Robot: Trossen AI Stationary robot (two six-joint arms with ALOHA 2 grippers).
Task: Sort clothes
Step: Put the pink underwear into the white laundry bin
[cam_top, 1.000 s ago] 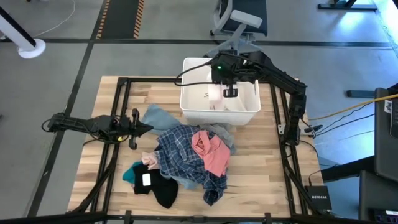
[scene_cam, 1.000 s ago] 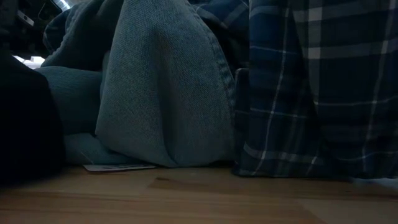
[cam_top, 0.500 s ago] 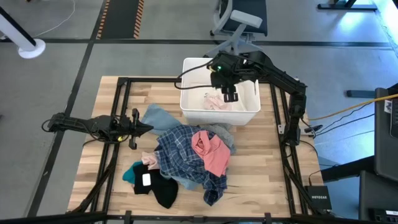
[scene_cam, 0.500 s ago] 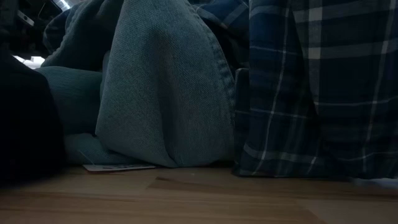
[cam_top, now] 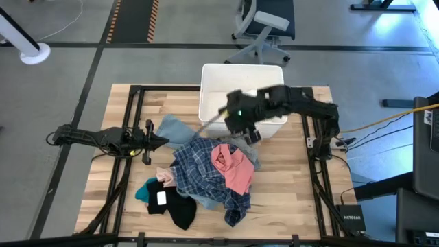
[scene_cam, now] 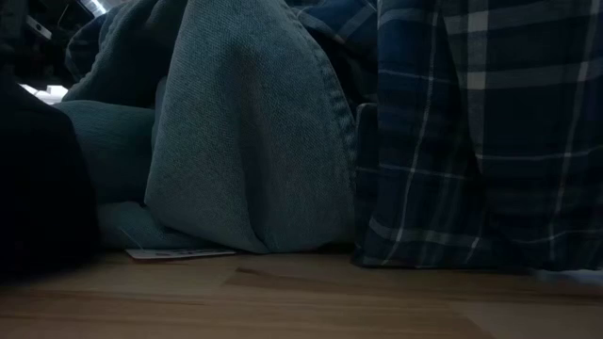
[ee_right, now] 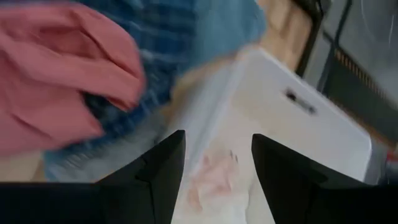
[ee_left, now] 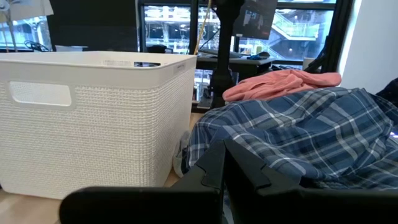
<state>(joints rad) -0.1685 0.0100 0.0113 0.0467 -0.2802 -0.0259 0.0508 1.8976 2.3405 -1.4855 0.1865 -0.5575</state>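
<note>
Woven-textured white bin (ee_left: 93,124) beside rumpled plaid shirt (cam_top: 199,168); right claw (cam_top: 248,134) spread empty, left claw (cam_top: 161,141) closed.

one word can be read for sure. a small black box (cam_top: 352,217) sits on the floor past the table's right edge, near its front right corner. it has tiny white letters on it that read NETGEAR. a white tag (cam_top: 162,198) lies on the black cloth (cam_top: 180,211) near the table's front left corner, and no writing shows on it. in the low view a flat white label (scene_cam: 179,252) lies on the wood, and its print is too dark to read.
</note>
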